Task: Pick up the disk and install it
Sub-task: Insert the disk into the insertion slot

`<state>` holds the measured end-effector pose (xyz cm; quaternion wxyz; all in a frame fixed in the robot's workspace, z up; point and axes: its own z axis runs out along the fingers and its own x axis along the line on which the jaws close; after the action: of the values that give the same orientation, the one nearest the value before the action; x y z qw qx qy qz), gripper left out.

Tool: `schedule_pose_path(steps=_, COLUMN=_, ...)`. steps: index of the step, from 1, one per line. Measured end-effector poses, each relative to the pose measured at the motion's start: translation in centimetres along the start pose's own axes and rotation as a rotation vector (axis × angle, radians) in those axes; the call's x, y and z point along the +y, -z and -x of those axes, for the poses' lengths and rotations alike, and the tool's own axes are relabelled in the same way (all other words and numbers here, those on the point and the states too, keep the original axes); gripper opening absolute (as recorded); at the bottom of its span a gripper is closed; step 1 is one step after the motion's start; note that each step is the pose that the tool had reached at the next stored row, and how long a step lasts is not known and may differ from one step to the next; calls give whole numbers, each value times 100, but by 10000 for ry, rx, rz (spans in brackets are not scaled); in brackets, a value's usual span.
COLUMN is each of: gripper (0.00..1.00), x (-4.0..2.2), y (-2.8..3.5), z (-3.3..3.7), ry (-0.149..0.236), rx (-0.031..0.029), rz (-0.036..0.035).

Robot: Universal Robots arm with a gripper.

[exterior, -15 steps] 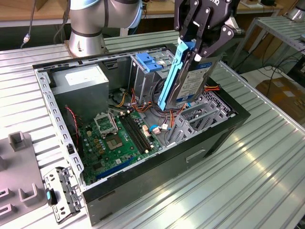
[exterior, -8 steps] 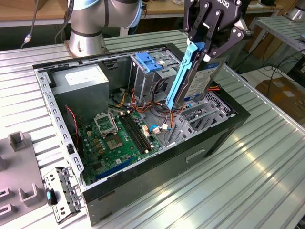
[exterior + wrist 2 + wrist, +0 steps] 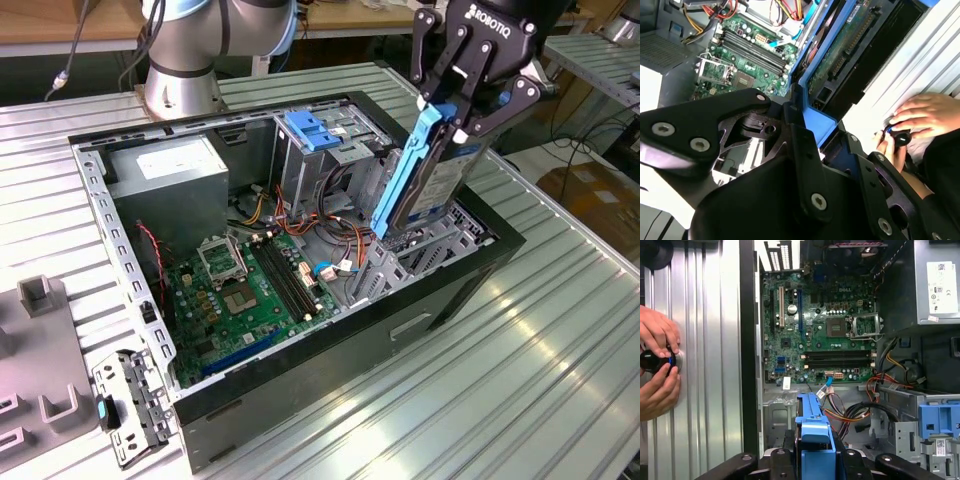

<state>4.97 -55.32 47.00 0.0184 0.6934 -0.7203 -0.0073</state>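
Observation:
My gripper (image 3: pixel 447 118) is shut on the disk (image 3: pixel 425 180), a dark grey drive in a bright blue carrier. It hangs nearly upright, tilted a little, with its lower end just above the drive bay at the exterior view's right end of the open computer case (image 3: pixel 330 370). In the second wrist view the gripper (image 3: pixel 812 125) clamps the disk's (image 3: pixel 840 55) blue frame, and the drive's green circuit side shows. In the first wrist view the blue carrier (image 3: pixel 812 430) runs out from between the black fingers (image 3: pixel 785 462) toward the motherboard (image 3: pixel 825 335).
Inside the case lie the motherboard (image 3: pixel 250 290), a grey power supply (image 3: pixel 165 170) and loose cables. A perforated grey bracket (image 3: pixel 125 410) with a blue tab lies on the table. A person's hands (image 3: pixel 657 365) hold a small black knob beside the case.

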Motion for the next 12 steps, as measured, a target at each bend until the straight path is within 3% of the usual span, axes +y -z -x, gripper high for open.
schedule_pose_path(steps=4, gripper=37, x=-69, y=-32, z=-7, ry=23, rx=36, rz=-7)
schedule_pose_path(steps=12, gripper=37, x=-79, y=-38, z=-7, ry=22, rx=37, rz=-8)
